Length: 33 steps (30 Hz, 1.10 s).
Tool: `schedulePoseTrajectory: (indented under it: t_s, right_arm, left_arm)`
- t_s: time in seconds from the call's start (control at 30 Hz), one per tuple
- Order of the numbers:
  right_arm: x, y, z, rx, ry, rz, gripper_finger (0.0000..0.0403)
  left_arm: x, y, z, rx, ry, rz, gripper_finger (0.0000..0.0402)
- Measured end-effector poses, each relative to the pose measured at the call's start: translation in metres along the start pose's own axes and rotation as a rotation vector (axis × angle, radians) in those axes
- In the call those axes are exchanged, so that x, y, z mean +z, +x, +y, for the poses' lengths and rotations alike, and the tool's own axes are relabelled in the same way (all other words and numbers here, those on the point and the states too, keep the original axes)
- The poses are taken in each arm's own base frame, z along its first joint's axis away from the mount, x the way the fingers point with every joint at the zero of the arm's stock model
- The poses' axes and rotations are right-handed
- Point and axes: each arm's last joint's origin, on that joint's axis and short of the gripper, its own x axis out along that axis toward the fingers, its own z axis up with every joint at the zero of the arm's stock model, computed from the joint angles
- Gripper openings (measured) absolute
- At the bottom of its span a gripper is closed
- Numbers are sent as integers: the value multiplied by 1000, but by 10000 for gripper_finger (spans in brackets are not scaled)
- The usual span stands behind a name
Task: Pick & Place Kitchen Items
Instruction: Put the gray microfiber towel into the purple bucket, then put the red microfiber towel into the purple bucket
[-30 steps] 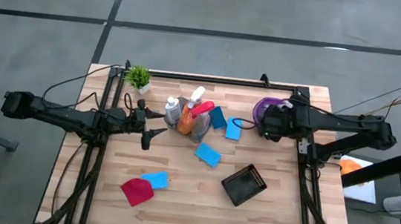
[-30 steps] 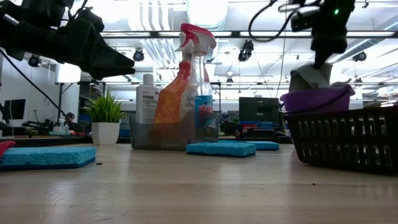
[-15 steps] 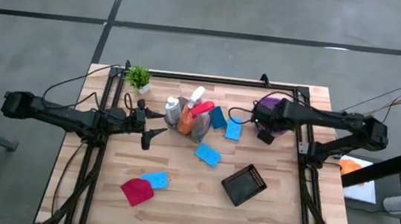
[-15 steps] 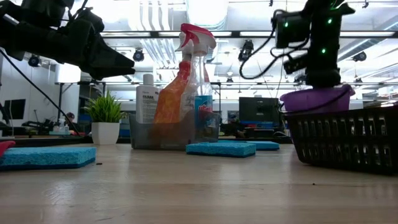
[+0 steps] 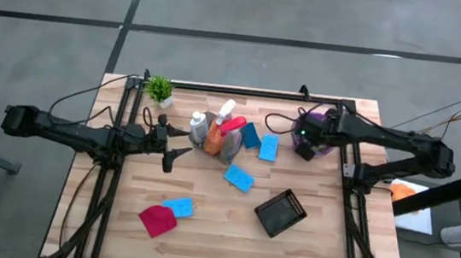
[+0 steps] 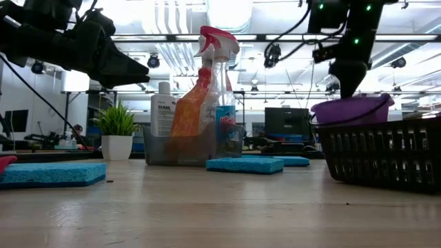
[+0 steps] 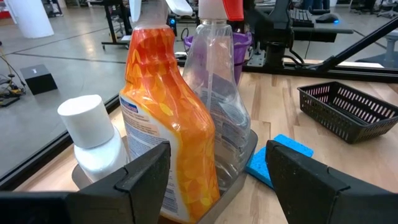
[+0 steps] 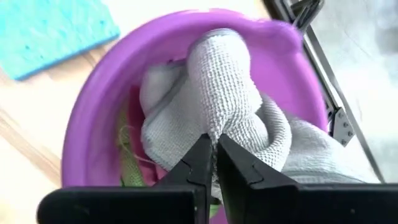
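Observation:
A purple bowl (image 8: 93, 112) at the table's far right holds a grey cloth (image 8: 224, 81) over green and magenta cloths (image 8: 127, 165). My right gripper (image 8: 215, 144) stands over the bowl (image 5: 327, 120), shut on the grey cloth. A clear caddy (image 5: 212, 140) holds a white bottle (image 7: 93, 134), an orange-and-white bottle (image 7: 168, 118) and a clear spray bottle (image 7: 217, 93). My left gripper (image 5: 183, 142) is open and empty, level, just left of the caddy. Blue sponges (image 5: 268, 148) (image 5: 238, 178) (image 5: 178, 206) and a red cloth (image 5: 156, 221) lie flat on the table. My right gripper pinches a raised fold of the grey cloth (image 8: 217, 127) between its two fingers, coming from above and pointing down into the bowl. The rest of the cloth lies bunched in the bowl on the other cloths.
A black wire basket (image 5: 280, 212) stands at the near right, and shows large in the low view (image 6: 386, 155). A small potted plant (image 5: 160, 89) stands at the far left. A black frame rail (image 5: 243, 90) runs along the far edge. Bare wood lies at the near middle.
My right gripper has gone down over the purple bowl with the grey cloth, then risen a little, and its wrist has turned. The cloth hung above the rim a second ago and now lies bunched in the bowl.

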Motion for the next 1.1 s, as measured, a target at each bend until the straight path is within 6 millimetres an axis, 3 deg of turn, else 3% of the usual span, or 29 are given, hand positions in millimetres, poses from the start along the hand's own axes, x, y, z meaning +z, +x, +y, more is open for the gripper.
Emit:
schedulePoseTrajectory:
  t_s: [0.13,0.4,0.53,0.83,0.93,1.1]
  right_arm:
    - [-2,-8,-4,21,24,-33,70]
    - [-3,-12,-7,31,13,-53,230]
    - [1,-25,-5,86,13,-192,281]
    - [8,-66,38,497,-47,-808,302]
    - [3,-70,58,577,-89,-941,302]
    - [-5,-66,90,612,-156,-1010,302]
  left_arm:
    - [0,0,0,0,0,0,264]
    - [0,0,0,0,0,0,264]
    - [0,0,0,0,0,1,264]
    - [6,0,-4,-69,-62,118,264]
    - [11,-3,-11,-110,-80,213,264]
    - [26,-16,-31,-202,-85,364,264]
